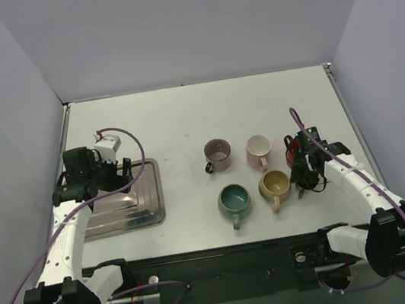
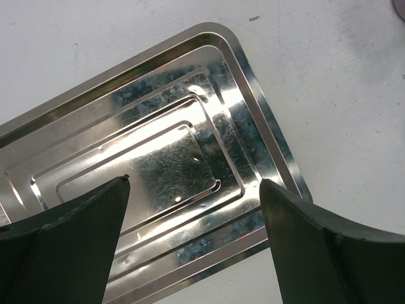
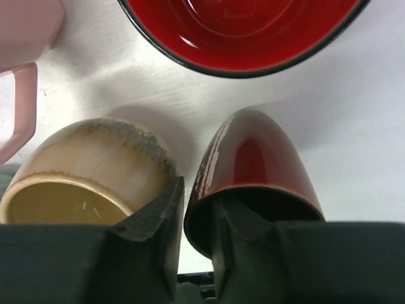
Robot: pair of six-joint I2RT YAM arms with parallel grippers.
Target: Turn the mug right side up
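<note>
At the right wrist, the right gripper has its fingers nearly together, pinching one wall of a dark red mug. Another red mug stands mouth-up on the table just beyond. A tan mug sits just left of the dark red mug, with a pink mug farther back. The left gripper hovers wide apart over a metal tray.
</note>
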